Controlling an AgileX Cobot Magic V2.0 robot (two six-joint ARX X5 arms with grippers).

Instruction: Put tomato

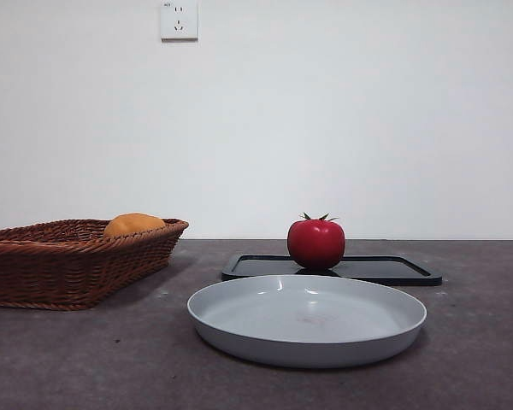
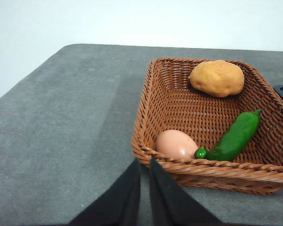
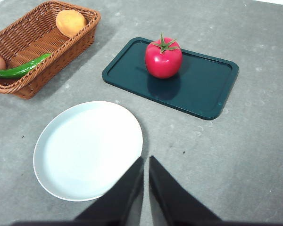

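Red and glossy, the tomato (image 3: 163, 59) stood upright on the dark tray (image 3: 207, 89), stem leaves up, toward the tray's end nearer the basket (image 3: 37, 47). It lay ahead of the right gripper (image 3: 145, 162) and a little to one side, well apart from it, with bare table (image 3: 236, 155) and the rim of the white plate (image 3: 87, 148) in between. The right gripper's jaws stood nearly together, only a thin slit between the tips, and held nothing.

The left gripper (image 2: 144, 164) was likewise almost closed and empty, its tips just short of the basket's near rim. Close beyond that rim lay an egg (image 2: 176, 143) and a green pepper (image 2: 233, 136), with an orange-yellow lump (image 2: 217, 77) at the far end. The tomato did not show in the left wrist view at all; only a black sliver at that picture's edge, probably the tray's corner, could be seen.

By my reading the right arm was the better placed for the pick. The tomato is round, so no long axis governs the grip; the jaws would need to open wide first.

Neither arm showed in the front view. Where the tomato should go is not stated; the empty plate seemed the likely place.
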